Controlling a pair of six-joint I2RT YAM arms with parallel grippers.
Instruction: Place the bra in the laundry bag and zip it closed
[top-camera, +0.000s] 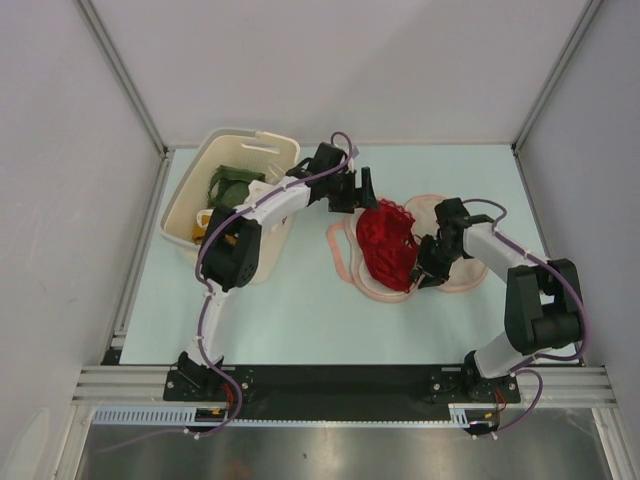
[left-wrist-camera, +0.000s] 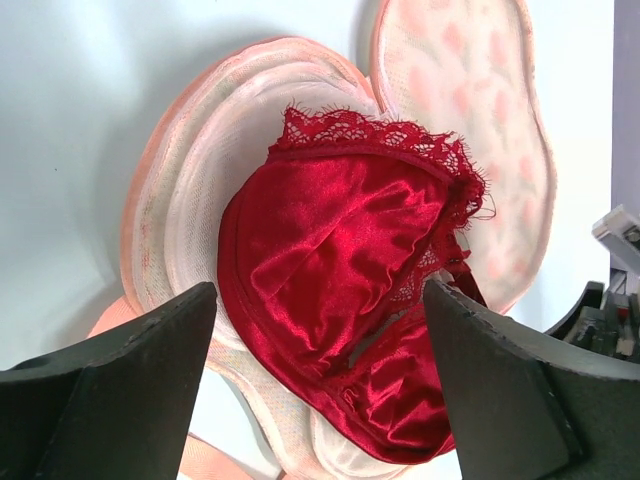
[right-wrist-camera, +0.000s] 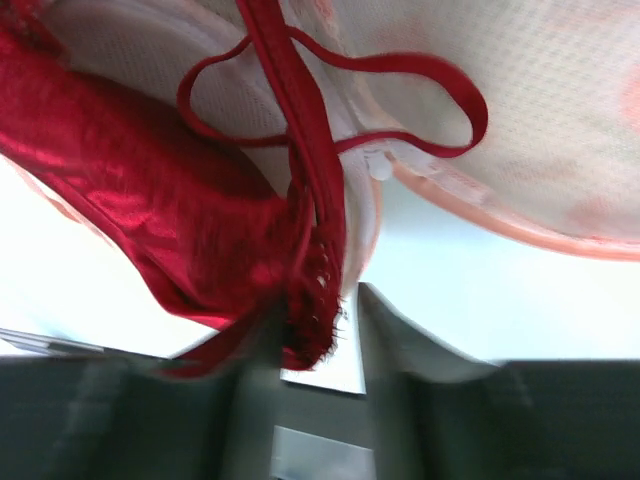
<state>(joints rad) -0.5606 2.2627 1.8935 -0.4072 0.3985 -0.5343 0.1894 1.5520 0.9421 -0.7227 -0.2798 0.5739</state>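
Observation:
The deep red lacy bra (top-camera: 388, 245) lies bunched on the opened pale pink laundry bag (top-camera: 462, 277) in the middle of the table. In the left wrist view the bra (left-wrist-camera: 330, 240) rests in the bag's mesh lobe (left-wrist-camera: 190, 170), partly over its rim. My left gripper (top-camera: 361, 190) hovers just behind the bra, jaws wide open and nothing between them (left-wrist-camera: 318, 295). My right gripper (top-camera: 428, 268) is at the bra's near right edge. Its blurred fingers stand partly apart (right-wrist-camera: 320, 320), and the bra's lacy band end (right-wrist-camera: 315, 300) hangs against the left finger. A strap loop (right-wrist-camera: 400, 75) lies on the mesh (right-wrist-camera: 540, 120).
A cream plastic basket (top-camera: 215, 150) with green clothes (top-camera: 232, 183) stands at the back left, beside the left arm. Grey walls and metal frame posts enclose the table on three sides.

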